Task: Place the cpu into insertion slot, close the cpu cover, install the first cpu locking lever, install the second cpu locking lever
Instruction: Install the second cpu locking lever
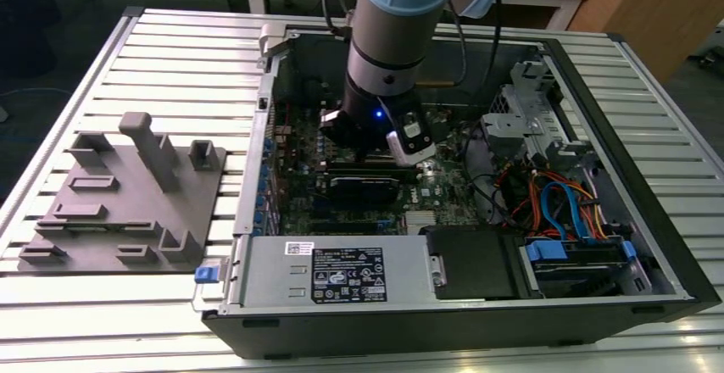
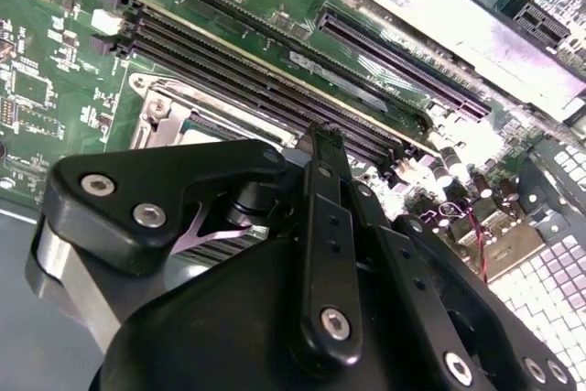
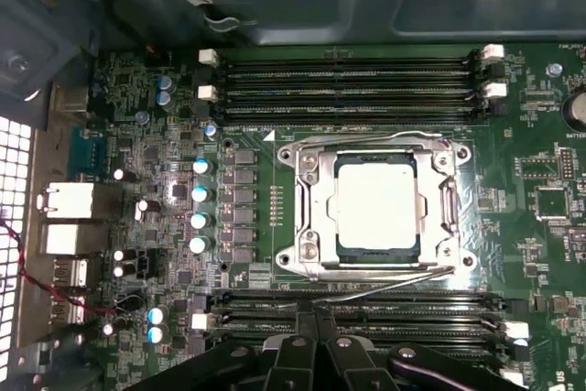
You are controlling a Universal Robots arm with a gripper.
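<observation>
Pincer (image 3: 316,318) black, matt, linkage arms with silver screw heads; fingers meet in a narrow point above the memory slots (image 3: 357,313) just beside the socket. Tips look drawn together with nothing between them. In the second wrist view the pincer (image 2: 322,139) tip sits at the edge of the long black slots (image 2: 275,70); contact with the board cannot be told.

Cpu (image 3: 377,200): flat square, dull silver-grey top, lying seated in the slot (image 3: 377,249), whose dark edge shows round the chip. Cover (image 3: 316,199): thin silvery stamped frame, large square opening, lying flat over the chip's edges, screws at its corners. A thin wire lever (image 3: 389,283) runs along the cover's near side, slightly angled; whether latched cannot be told.

Board (image 3: 265,157) green, dense with small parts; a row of round silver-blue capacitors (image 3: 200,206) beside the socket.

Exterior view: arm (image 1: 391,42), grey-and-blue cylinder, reaches down into the open black case (image 1: 633,161), pincer hidden behind the wrist. Case lies on a ribbed metal counter (image 1: 169,59). On the exterior view's left, a grey moulded fixture (image 1: 125,195) with upright posts and pockets.
</observation>
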